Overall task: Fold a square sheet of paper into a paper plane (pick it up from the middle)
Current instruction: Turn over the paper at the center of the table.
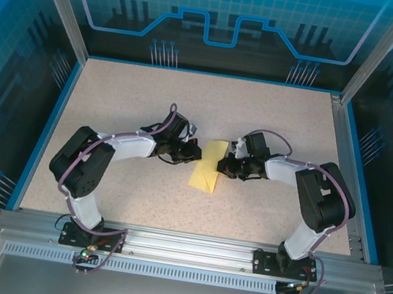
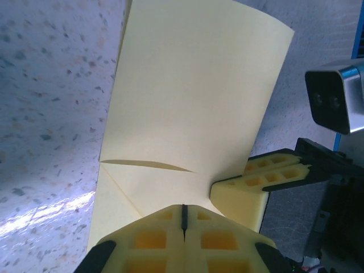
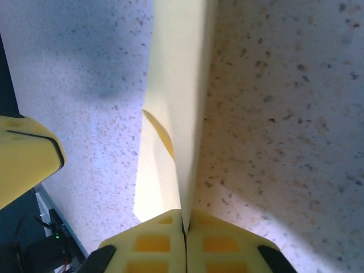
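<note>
Mid-fold, judging by the shape: no flat square, but the sheet (image 1: pixel 208 165) doubled into a narrow strip at the middle of the tabletop (image 1: pixel 152 96), pinched from both sides. From the left wrist, the sheet (image 2: pixel 187 96) as a broad yellow panel rising away from the fingers, with a short curved flap edge low down and a diagonal crease beneath it. From the right wrist, the sheet (image 3: pixel 173 85) nearly edge-on, standing up off the speckled surface.

Left hand (image 2: pixel 183 213): clamped fully together on the sheet's near edge, no gap at the tips. Right hand (image 3: pixel 185 219): likewise closed, the thin edge running straight into the seam between its fingers. Both sets of tips close together on the paper.

Probably the centre fold or a first wing fold in hand; hard to tell which. Nowhere near a finished dart.

Next, likely: bring the layers down flat and press the crease. Calls for both arms moving together and no pulling apart, given the risk of tearing or buckling thin paper gripped at two close points. Worth aligning the edges before flattening.
</note>
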Motion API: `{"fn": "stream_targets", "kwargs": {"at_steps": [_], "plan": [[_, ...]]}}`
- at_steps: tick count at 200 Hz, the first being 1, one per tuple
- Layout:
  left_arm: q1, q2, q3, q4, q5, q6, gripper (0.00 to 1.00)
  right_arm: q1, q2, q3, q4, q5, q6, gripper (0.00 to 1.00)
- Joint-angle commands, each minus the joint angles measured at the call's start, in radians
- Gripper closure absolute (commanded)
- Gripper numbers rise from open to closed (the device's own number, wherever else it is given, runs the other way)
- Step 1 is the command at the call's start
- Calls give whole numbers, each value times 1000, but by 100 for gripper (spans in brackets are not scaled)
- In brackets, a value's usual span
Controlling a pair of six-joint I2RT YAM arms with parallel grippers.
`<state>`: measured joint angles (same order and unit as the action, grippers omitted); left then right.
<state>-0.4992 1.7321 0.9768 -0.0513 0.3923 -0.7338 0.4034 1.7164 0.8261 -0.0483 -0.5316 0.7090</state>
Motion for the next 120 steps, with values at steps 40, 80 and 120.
{"fn": "stream_targets", "kwargs": {"at_steps": [40,80,120], "plan": [[18,-192,-56,-70,-169,-7,96,41,-149,201,-411,168,-200,98],[20,-309,-90,-113,-290,-3,93,69,-217,373,-757,495,-303,97],[28,-389,-140,-136,-398,-28,88,143,-191,563,-1073,913,-276,97]]}}
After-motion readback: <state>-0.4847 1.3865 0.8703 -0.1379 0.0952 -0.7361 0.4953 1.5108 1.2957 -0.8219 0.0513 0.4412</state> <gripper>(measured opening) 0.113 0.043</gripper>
